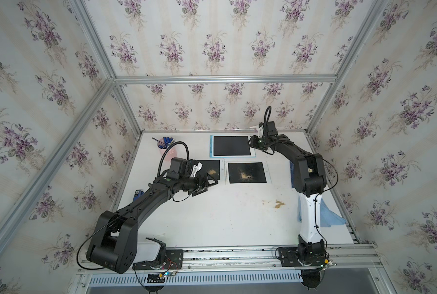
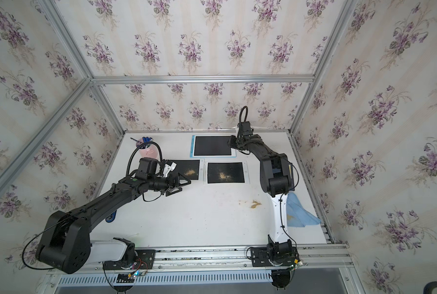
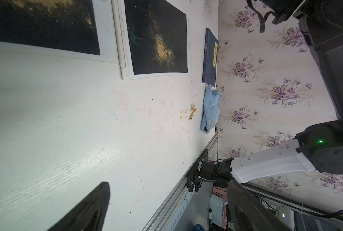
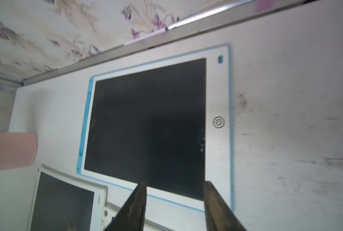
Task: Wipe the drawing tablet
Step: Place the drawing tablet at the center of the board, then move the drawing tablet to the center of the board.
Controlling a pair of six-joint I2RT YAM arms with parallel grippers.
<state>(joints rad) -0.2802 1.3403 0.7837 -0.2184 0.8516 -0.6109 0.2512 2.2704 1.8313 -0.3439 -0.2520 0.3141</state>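
The blue-rimmed drawing tablet (image 4: 146, 124), flat, matte black and clean, lay at the back of the scuffed white worktop (image 1: 212, 216). Right fingers (image 4: 134, 208) hung half-spread and empty over its right edge. Nearer, a white-framed tablet (image 1: 246, 172) carried gritty tan powder (image 1: 244, 175). Left fingers (image 3: 90, 210) gaped wide, holding nothing.

blue-edged tablet (image 4: 146, 128): white frame, black screen | white-framed tablet (image 3: 158, 40): black screen, tan powder speckles | cloth (image 3: 211, 110): light blue | cup (image 4: 10, 150): pink | book (image 3: 210, 56): navy, yellow label | wallpaper (image 1: 212, 45): cream stripes, purple flowers | table (image 1: 225, 216): white
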